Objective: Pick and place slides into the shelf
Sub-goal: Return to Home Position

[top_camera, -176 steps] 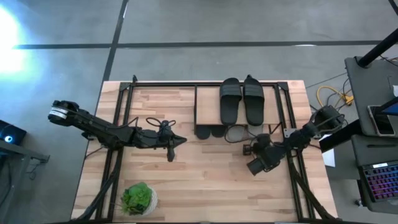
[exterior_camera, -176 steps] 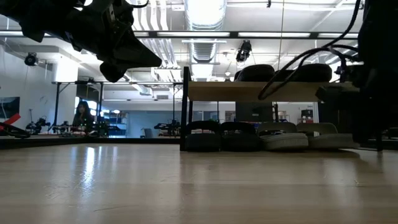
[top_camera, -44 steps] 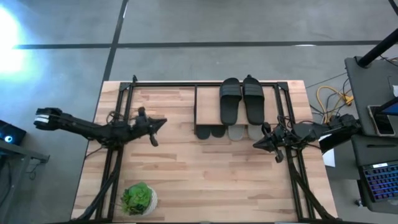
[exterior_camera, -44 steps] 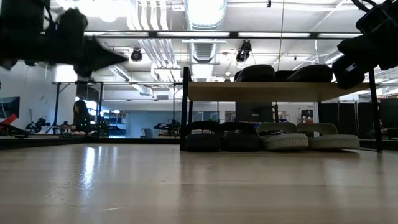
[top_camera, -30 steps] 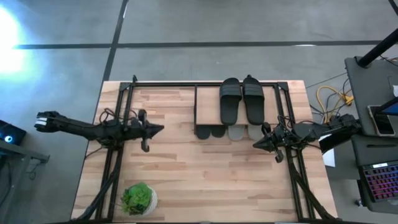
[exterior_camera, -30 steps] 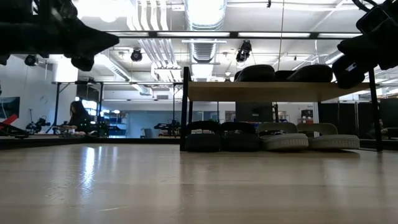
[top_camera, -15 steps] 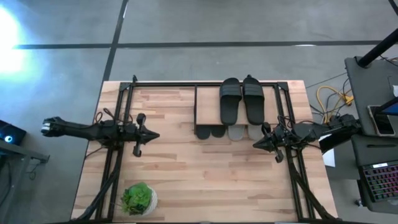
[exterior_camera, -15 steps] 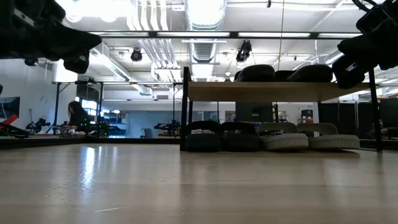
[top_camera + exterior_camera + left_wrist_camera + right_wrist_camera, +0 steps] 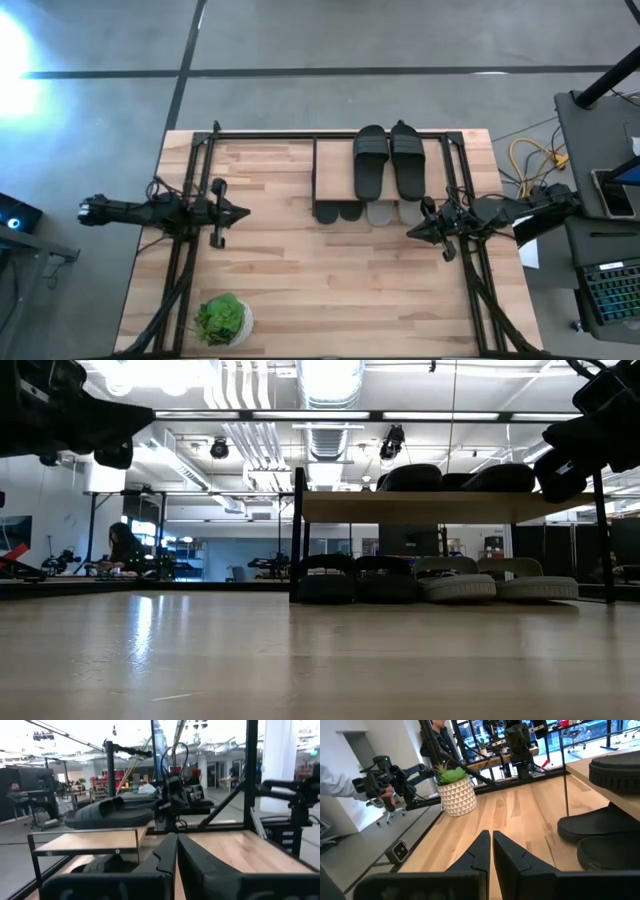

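Left tool [image 9: 243, 212] and right tool [image 9: 410, 232], two in all, hang above the surface [image 9: 330, 290], each with its fingers pressed together on nothing. The left one is well apart from the single shelf [image 9: 332, 172]; the right one is just off the shelf's right end. Three pairs of slides fill the shelf: one black pair [image 9: 390, 160] lies on its wooden top board, and a second black pair [image 9: 338, 211] and a light grey pair [image 9: 392, 212] sit side by side beneath. One potted plant [image 9: 222, 320] stands far off on the left arm's side.
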{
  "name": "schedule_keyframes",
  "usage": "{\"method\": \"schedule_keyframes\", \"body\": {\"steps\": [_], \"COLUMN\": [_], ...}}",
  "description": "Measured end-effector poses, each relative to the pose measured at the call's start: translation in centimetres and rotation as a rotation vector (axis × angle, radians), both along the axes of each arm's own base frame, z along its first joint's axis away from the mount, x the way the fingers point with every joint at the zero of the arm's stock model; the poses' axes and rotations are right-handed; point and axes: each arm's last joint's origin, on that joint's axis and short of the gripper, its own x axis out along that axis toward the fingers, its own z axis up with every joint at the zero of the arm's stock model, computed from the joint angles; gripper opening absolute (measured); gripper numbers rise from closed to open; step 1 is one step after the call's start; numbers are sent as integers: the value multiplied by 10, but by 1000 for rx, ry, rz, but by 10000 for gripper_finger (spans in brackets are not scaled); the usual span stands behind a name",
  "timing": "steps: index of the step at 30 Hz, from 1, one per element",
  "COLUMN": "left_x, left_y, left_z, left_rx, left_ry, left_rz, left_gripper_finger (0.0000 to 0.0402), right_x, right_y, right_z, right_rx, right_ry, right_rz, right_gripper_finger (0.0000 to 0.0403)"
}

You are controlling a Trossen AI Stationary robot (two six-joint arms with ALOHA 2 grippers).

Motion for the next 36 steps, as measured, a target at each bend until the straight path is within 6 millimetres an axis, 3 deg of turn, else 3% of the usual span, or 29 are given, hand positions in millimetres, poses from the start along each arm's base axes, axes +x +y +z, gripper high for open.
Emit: {"method": "schedule_keyframes", "body": {"steps": [6,11,36], "left_x": [-2,1,10], "left_y": [2,4,3], "left_z": [1,-7,-18], "left_rx": [-12,-4,22], "left_ry": [-14,73,197], "left_rz": [67,160,165], "left_gripper_finger": [0,0,0], "right_x": [0,0,0], "right_y": [0,0,0], "right_z": [0,0,0], "right_rx": [0,0,0], "right_ry": [1,1,-1], "right_rz": [0,0,0], "right_gripper_finger": [13,13,13]}}
